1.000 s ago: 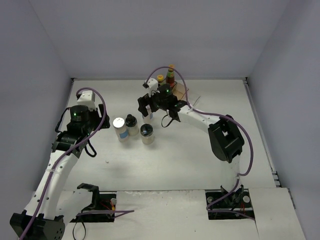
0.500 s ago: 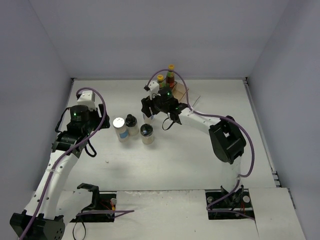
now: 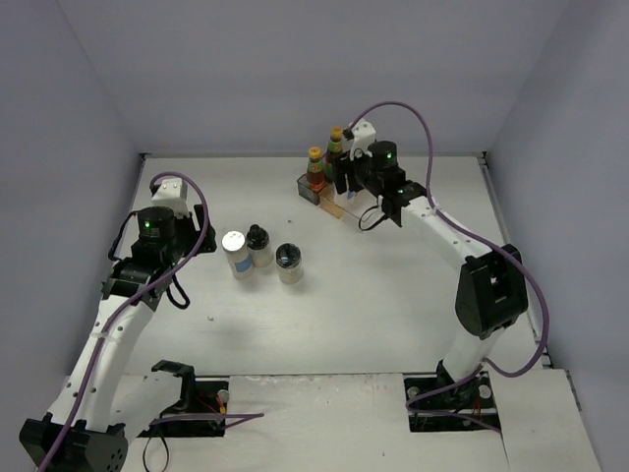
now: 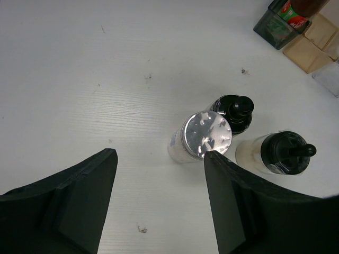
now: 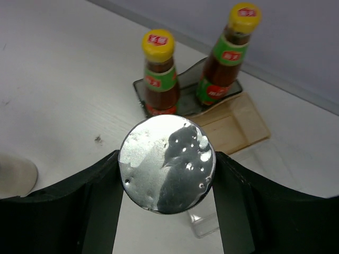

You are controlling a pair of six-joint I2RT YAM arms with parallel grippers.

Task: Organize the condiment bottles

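The right fingers point(image 5: 100, 201) are clamping a silver-lidded shaker point(image 5: 167, 164) near two sauce bottles point(image 5: 159, 74) standing on the rack point(image 5: 186, 106), while the left fingers point(image 4: 79, 185) are hanging apart and empty above three containers point(image 4: 206, 135) on the table point(image 4: 79, 63).

A white table point(image 3: 393, 295) seen from above. Left of centre, three small containers stand close together on it: a silver-lidded shaker point(image 3: 235, 252), a black-topped jar point(image 3: 258, 244) and a second black-topped jar point(image 3: 289, 262). At upper centre, well apart from them, sits a stepped plastic rack point(image 3: 332, 205).
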